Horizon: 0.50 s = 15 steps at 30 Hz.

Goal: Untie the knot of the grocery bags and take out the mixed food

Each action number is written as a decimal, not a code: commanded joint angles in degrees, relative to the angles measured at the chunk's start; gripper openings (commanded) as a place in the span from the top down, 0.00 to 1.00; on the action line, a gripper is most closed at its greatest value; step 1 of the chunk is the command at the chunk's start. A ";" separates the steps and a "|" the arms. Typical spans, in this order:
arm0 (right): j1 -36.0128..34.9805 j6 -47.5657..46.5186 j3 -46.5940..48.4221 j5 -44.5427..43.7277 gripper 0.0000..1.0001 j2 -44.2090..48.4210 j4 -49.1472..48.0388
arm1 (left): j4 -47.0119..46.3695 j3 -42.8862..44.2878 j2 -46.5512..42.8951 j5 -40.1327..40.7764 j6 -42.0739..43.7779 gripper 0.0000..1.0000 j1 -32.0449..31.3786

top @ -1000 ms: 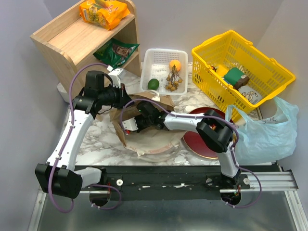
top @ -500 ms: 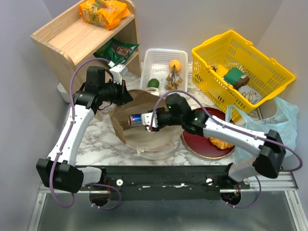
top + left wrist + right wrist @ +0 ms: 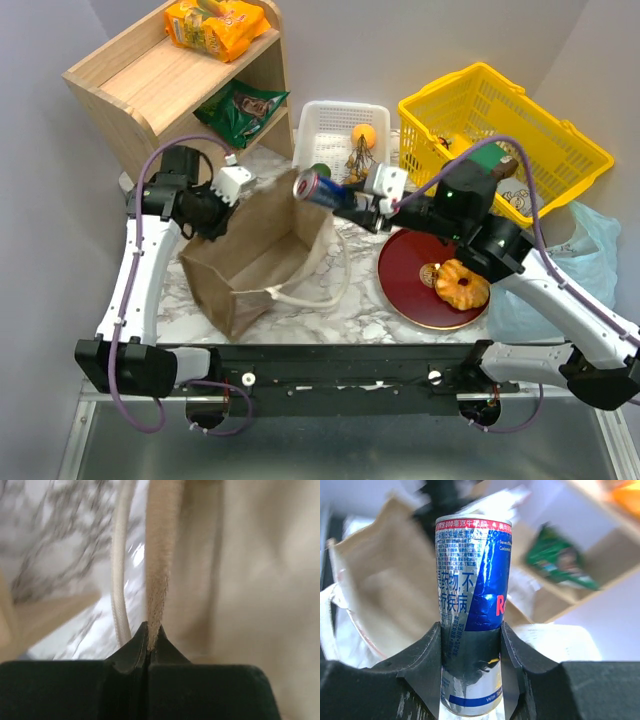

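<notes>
The brown paper bag point(image 3: 255, 250) stands open on the table, one cream rope handle point(image 3: 325, 285) hanging at its front. My left gripper point(image 3: 213, 203) is shut on the bag's rim at its left; in the left wrist view the jaws point(image 3: 148, 640) pinch the tan paper edge point(image 3: 157, 555), with a rope handle point(image 3: 119, 580) beside it. My right gripper point(image 3: 347, 199) is shut on a blue and silver drink can point(image 3: 318, 187) and holds it above the bag's far right corner; the can point(image 3: 470, 595) fills the right wrist view. The light blue plastic bag point(image 3: 565, 270) lies at the right; its knot is not visible.
A ring pastry point(image 3: 460, 284) lies on a red plate point(image 3: 405, 280). A white basket point(image 3: 335, 112) holds an orange point(image 3: 364, 135), a green fruit point(image 3: 320, 170) and a brown bunch point(image 3: 358, 168). A yellow basket point(image 3: 545, 135) stands back right. A wooden shelf point(image 3: 150, 75) holds orange point(image 3: 215, 25) and green point(image 3: 240, 108) packets.
My right gripper has drawn the can out of the paper bag, up and to the right. My left gripper has pulled the rim leftward, and the bag now stands open.
</notes>
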<state>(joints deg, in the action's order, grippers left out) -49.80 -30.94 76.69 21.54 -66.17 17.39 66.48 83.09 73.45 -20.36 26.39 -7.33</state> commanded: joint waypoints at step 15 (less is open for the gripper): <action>5.77 9.93 1.19 -1.59 1.00 -2.21 -9.04 | -17.24 -16.82 -15.18 9.65 76.34 1.00 28.87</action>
<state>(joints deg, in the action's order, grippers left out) -44.40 -22.70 78.00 21.17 -69.49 14.22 62.85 65.23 58.78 -5.61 87.24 19.97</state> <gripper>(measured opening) 0.476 0.049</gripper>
